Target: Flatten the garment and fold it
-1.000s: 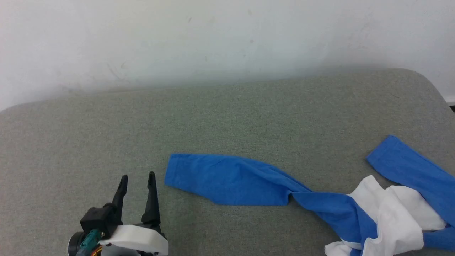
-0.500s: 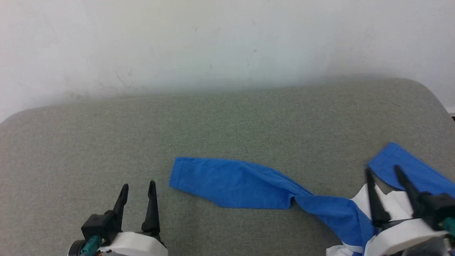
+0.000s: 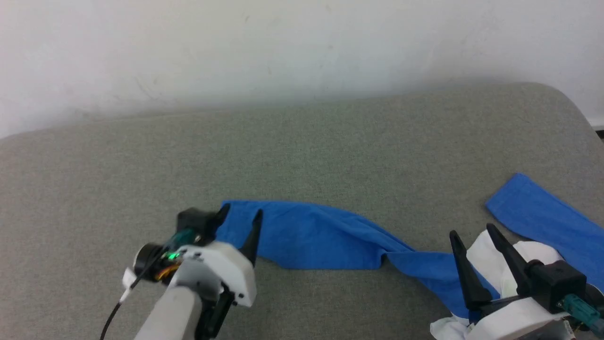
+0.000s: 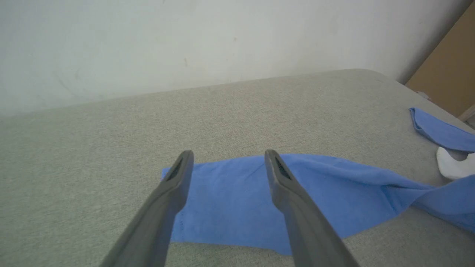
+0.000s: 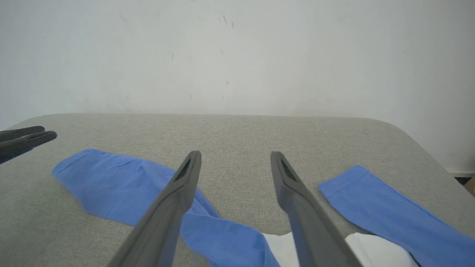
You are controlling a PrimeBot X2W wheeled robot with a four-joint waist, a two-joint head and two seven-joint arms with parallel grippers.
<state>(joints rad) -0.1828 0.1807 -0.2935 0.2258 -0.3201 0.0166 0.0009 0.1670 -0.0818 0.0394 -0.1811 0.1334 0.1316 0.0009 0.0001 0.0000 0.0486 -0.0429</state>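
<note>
Garment [image 3: 330, 241]: thin long-sleeved shirt with a white body and bright blue sleeves, bunched at the near right of the grey fabric-covered desk [image 3: 302, 146]. One sleeve runs leftward with a twist midway.
Left gripper [image 3: 242, 210]: jaws apart over that sleeve's cuff end, holding nothing.
Right gripper [image 3: 472, 231]: jaws apart above the crumpled white body, empty.
Risk: a cuff pinch may catch only one layer. Pulling left alone could tighten the twist or drag the heap instead of spreading it.
</note>
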